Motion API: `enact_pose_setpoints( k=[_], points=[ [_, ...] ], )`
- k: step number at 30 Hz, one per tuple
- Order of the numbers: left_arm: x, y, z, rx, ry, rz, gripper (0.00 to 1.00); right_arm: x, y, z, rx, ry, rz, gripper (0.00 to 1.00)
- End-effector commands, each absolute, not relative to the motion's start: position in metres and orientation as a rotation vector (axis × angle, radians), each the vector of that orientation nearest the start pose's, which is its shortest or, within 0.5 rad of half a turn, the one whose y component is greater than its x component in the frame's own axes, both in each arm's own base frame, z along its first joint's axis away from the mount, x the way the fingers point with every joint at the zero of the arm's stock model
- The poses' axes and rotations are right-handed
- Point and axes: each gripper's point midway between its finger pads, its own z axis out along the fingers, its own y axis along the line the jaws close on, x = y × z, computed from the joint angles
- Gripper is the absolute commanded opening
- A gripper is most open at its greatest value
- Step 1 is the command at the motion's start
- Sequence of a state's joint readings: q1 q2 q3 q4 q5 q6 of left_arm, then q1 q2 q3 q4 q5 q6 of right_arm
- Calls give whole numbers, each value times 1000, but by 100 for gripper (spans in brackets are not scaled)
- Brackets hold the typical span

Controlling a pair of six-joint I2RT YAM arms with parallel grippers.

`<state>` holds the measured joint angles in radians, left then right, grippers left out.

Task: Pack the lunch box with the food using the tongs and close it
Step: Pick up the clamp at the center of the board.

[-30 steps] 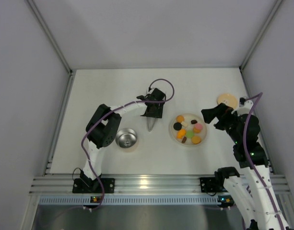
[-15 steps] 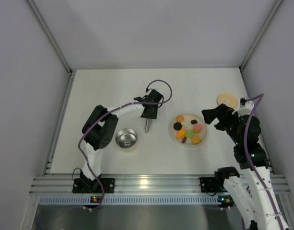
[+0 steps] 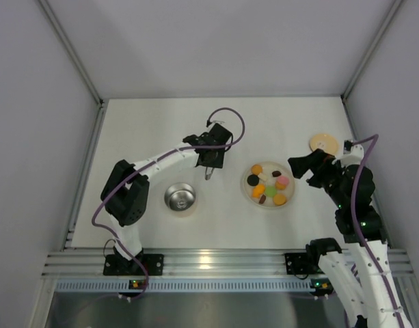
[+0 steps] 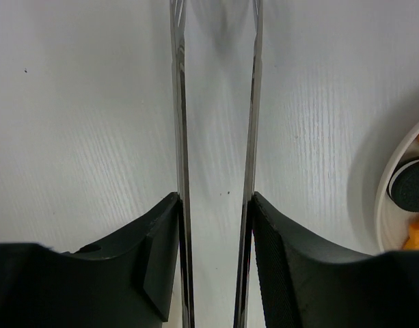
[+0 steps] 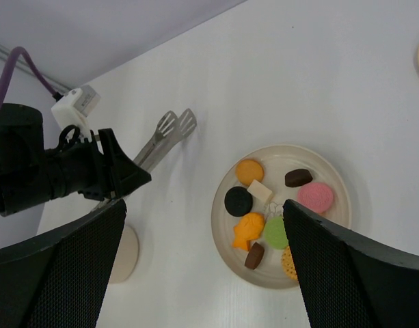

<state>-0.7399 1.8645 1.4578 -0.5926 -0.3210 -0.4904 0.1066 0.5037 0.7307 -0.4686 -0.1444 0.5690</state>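
Note:
The tongs (image 4: 179, 123) are two thin silvery arms running between my left gripper's (image 4: 216, 199) fingers, which are shut on them. In the top view the tongs (image 3: 208, 173) point toward the near edge from my left gripper (image 3: 210, 162), between the lunch box (image 3: 180, 197) and the plate (image 3: 245, 191). The lunch box is a lidless steel pot. Its round wooden lid (image 3: 323, 143) lies at the far right. Several pieces of food (image 5: 249, 231) lie on the plate (image 5: 217, 212). My right gripper (image 3: 298, 168) hangs open just right of the plate; in its own view the right gripper (image 5: 202, 266) holds nothing.
The plate's rim (image 4: 390, 205) with a black piece shows at the right edge of the left wrist view. A pale round shape (image 5: 126, 254) sits partly behind my right gripper's left finger. Enclosure walls rise at the back and both sides of the white table (image 3: 154, 130).
My left gripper's jaws have closed onto the tongs and drifted slightly left and risen with them; the left elbow swung left. The right arm has barely moved.

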Motion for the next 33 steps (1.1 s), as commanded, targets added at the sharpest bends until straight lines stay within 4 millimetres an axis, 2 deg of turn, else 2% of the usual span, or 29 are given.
enact_pose_setpoints(
  k=[1,10,22,28,33],
  points=[
    [348,-270,130,176,2447,-81,49,231,72,286,306,1777,613,96],
    [328,-266,165,205,2418,-89,53,236,73,288,303,1787,616,96],
    [306,-269,206,276,2376,-155,49,240,73,287,313,1778,621,95],
    [286,-288,221,364,2357,-224,49,240,72,289,320,1776,615,96],
    [263,-315,222,462,2348,-291,49,238,69,288,326,1781,599,95]
  ],
)
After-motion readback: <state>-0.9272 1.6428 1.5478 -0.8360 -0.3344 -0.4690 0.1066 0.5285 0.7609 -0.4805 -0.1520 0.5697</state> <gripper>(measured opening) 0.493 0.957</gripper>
